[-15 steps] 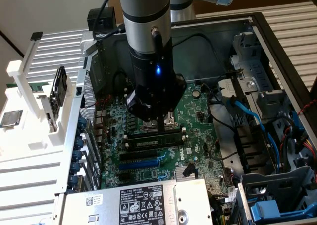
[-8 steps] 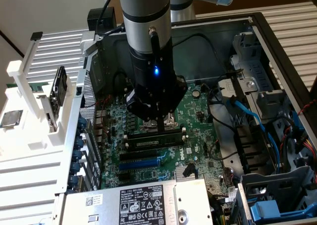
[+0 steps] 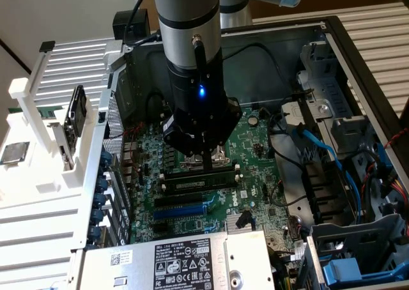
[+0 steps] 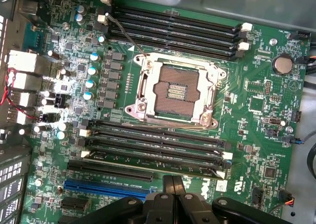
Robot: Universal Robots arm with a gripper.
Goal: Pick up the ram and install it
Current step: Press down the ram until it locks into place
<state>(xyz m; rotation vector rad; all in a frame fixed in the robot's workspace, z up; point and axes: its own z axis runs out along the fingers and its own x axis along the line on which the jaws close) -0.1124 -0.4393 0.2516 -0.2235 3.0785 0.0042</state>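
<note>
The ram (image 3: pixel 198 183) is a long green stick with black chips and a small white label, standing on edge in a memory slot just below the empty processor socket (image 4: pixel 175 88). In the wrist view its thin pale top edge (image 4: pixel 148 163) runs along the slot nearest the fingers. My gripper (image 3: pixel 208 167) hangs straight down over the stick's middle, shut, with its tip at or just above the top edge; I cannot tell whether they touch. Nothing is between the fingers (image 4: pixel 173 184).
The motherboard (image 3: pixel 255 143) lies inside an open computer case. Empty black memory slots (image 4: pixel 173 29) sit beyond the socket, and a blue expansion slot (image 3: pixel 185 208) nearer. A labelled power supply (image 3: pixel 185 264) is in front, blue cables (image 3: pixel 332 156) and drive cages are on the exterior view's right, and a white parts rack (image 3: pixel 38 143) is on its left.
</note>
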